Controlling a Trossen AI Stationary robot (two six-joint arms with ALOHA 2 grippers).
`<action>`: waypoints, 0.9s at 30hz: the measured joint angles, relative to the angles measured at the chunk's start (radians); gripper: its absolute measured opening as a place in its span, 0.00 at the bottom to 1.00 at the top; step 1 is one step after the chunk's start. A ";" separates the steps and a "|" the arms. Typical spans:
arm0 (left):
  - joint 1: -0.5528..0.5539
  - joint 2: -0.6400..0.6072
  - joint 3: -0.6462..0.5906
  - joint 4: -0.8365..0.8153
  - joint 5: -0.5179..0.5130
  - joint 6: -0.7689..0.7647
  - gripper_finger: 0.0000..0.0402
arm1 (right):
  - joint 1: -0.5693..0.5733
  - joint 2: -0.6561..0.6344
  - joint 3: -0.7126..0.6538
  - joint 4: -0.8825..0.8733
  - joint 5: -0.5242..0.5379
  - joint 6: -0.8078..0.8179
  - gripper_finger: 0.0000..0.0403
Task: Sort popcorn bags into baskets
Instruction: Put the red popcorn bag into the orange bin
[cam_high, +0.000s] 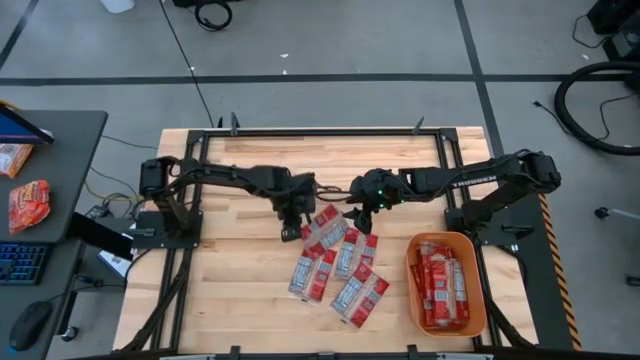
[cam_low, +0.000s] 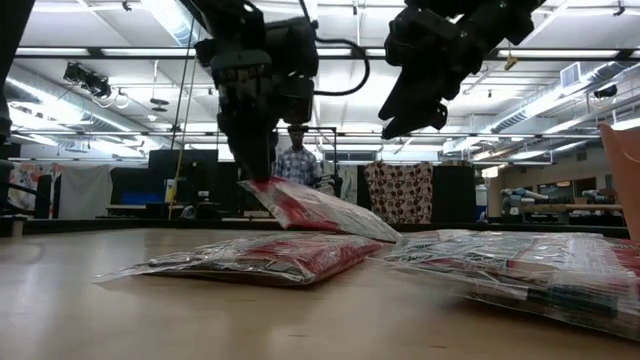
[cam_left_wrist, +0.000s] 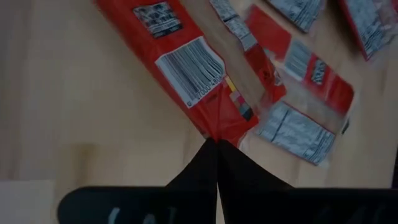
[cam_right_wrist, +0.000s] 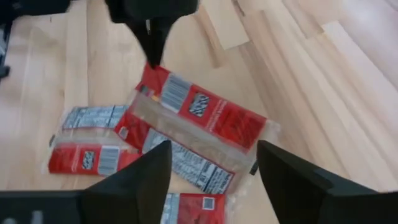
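Observation:
Several flat red popcorn bags (cam_high: 340, 265) lie loose on the table's middle; more lie in the orange basket (cam_high: 478, 290) at the near right. My left gripper (cam_high: 291, 228) is shut on one bag (cam_high: 322, 226), which also shows in the left wrist view (cam_left_wrist: 180, 68) and the low view (cam_low: 320, 212). My right gripper (cam_high: 360, 216) is open and empty. It hangs above the pile (cam_right_wrist: 180, 162), just right of the held bag, well clear of the table in the low view (cam_low: 410, 115). My left gripper pinches the bag's short end seam (cam_left_wrist: 216, 133) between its two shut fingers, coming from above and pointing down. The bag is tilted: the held end (cam_low: 262, 186) is raised off the table, and the other end (cam_low: 385, 236) rests on the neighbouring bags.
The basket's wall (cam_low: 622, 175) stands at the right in the low view. A side desk on the left holds a crinkled orange snack bag (cam_high: 28, 204) and a keyboard (cam_high: 22, 262). A person (cam_low: 297, 160) stands far behind the table. Bare wood lies toward the table's near left (cam_high: 230, 290).

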 joint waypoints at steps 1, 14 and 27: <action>-0.014 0.000 0.000 0.008 -0.010 -0.016 0.00 | -0.003 0.000 0.000 -0.003 -0.008 -0.022 0.61; -0.126 -0.002 0.001 0.170 -0.090 -0.166 0.00 | -0.010 0.049 -0.010 0.007 -0.104 -0.220 0.61; -0.158 -0.003 0.001 0.252 -0.149 -0.232 0.00 | -0.122 0.168 0.050 -0.003 -0.307 -0.447 0.53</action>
